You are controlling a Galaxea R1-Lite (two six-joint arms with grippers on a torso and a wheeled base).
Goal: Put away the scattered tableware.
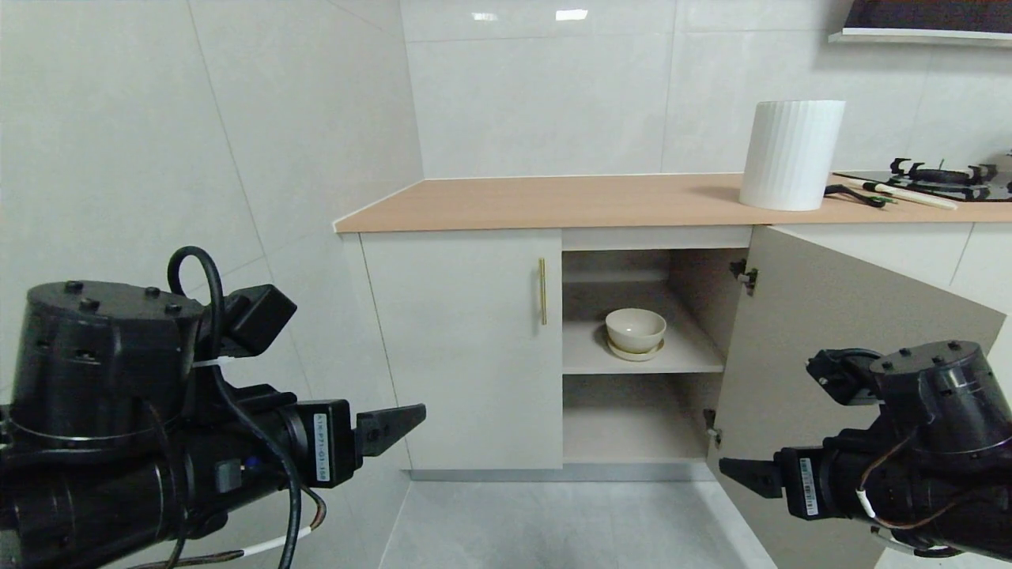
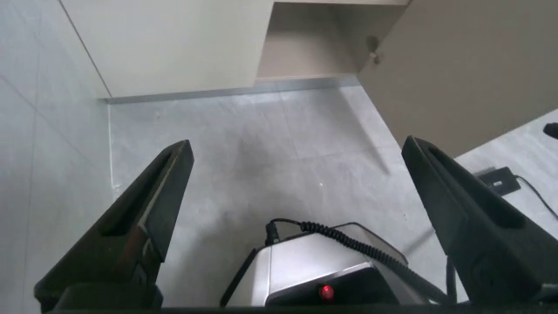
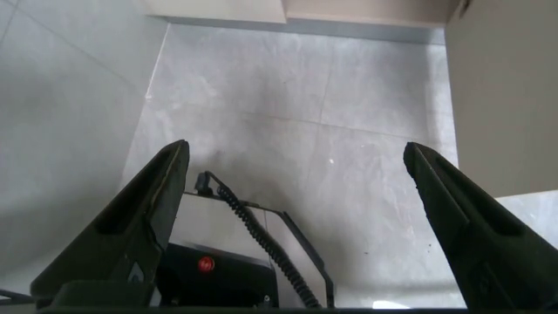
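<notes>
Cream bowl [image 1: 635,326] on a plate [image 1: 635,353] inside the open cabinet [image 1: 587,348] (middle shelf)

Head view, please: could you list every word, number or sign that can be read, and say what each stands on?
Left arm's white sticker: print too small to read.
Right arm's white sticker: print too small to read.
Cabinet door, countertop, bowl, white container: no text on them.
</notes>
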